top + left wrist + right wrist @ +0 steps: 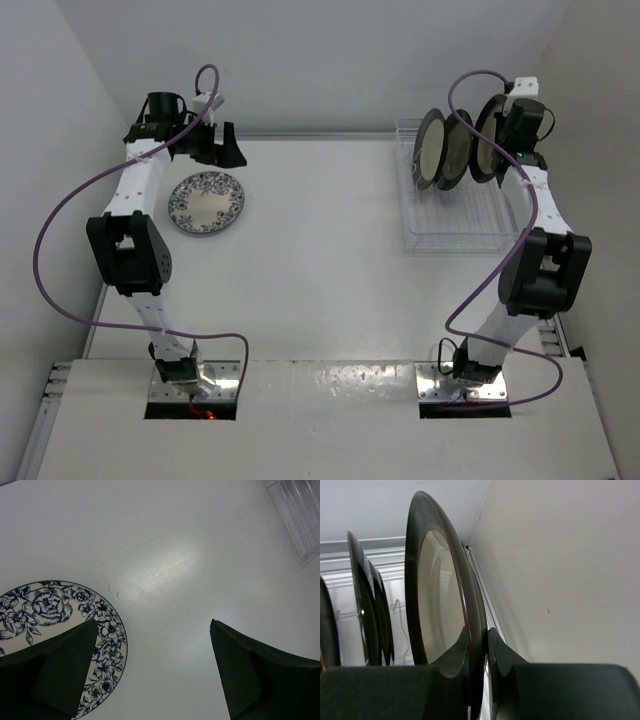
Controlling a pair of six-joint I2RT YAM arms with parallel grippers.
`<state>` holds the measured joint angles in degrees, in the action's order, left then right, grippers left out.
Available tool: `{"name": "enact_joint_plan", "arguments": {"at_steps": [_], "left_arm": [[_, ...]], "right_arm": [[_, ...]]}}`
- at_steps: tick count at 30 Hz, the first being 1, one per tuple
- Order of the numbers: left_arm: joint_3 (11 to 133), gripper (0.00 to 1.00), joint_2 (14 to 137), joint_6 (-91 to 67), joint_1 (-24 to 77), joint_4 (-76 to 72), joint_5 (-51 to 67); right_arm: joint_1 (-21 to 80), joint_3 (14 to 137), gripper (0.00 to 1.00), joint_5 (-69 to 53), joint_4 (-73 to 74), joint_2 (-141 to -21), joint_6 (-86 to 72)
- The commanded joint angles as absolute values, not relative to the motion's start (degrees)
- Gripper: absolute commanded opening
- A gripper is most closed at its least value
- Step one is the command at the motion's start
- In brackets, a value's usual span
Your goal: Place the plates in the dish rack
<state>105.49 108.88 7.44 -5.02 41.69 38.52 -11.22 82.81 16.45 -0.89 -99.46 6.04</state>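
Right jaws are pinching the rim of a dark-rimmed plate (440, 595), holding it upright over the far end of the dish rack (455, 228), close to the side wall. Whether it sits in a slot, I can't tell. Two more dark-rimmed plates (432, 150) stand on edge in the rack just to its left, leaning a little. Across the worktop (320, 260), the blue floral plate (207, 202) lies flat, well apart from the rack. Left jaws hang spread wide, one finger (60, 675) over that plate's patterned rim, gripping nothing.
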Motion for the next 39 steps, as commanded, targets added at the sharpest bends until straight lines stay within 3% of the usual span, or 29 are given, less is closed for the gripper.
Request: {"name": "enact_joint_plan", "arguments": {"at_steps": [1, 27, 39], "left_arm": [[105.03, 1.00, 106.08, 7.12, -5.19, 40.61, 39.02], [104.50, 1.00, 105.56, 8.17, -5.19, 40.61, 37.45], [104.50, 1.00, 105.56, 8.17, -5.19, 40.61, 37.44]], "right_arm": [[-10.46, 86.75, 0.00, 19.76, -14.57, -98.96, 7.73], [-9.40, 90.44, 0.00, 15.73, -13.98, -110.12, 6.86], [-6.77, 83.42, 0.00, 13.18, -15.91, -110.04, 11.42]]}}
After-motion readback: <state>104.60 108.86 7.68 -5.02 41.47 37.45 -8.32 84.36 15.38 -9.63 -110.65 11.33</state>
